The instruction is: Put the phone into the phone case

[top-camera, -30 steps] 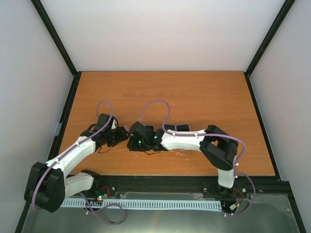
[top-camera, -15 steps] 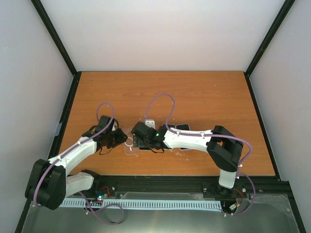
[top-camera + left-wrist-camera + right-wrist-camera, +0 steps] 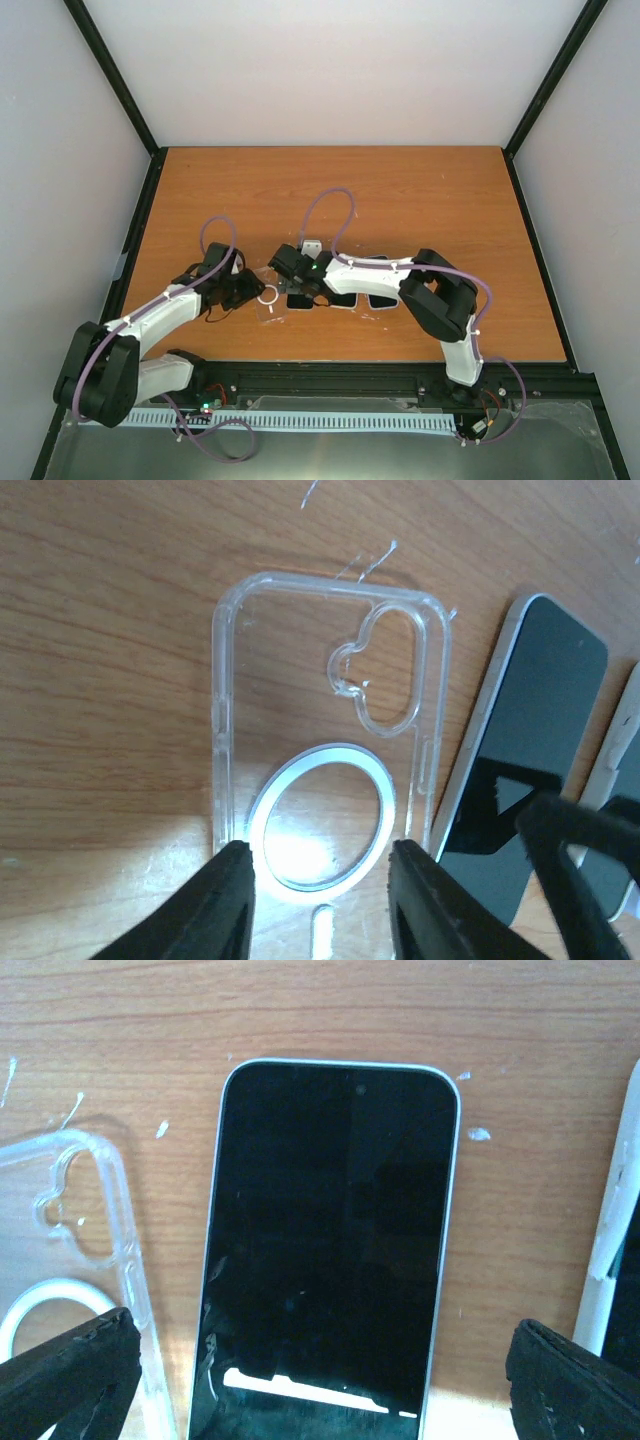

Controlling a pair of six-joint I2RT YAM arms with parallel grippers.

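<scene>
The clear phone case with its white ring lies flat on the wooden table; in the top view the phone case is left of centre. My left gripper is partly open over the case's lower part, near the ring. The phone, black-screened with a pale rim, lies face up just right of the case. My right gripper hangs over the phone's lower half, open wide, touching nothing. Seen from above, the right gripper sits close to the left gripper.
A second phone lies to the right of the first, and in the top view one more phone sits in the row under the right forearm. The table's front rail is close behind the arms.
The right gripper's jaws have spread wide and its arm has shifted right over the phone. The left jaws have narrowed over the case, which now lies flat on the table.
</scene>
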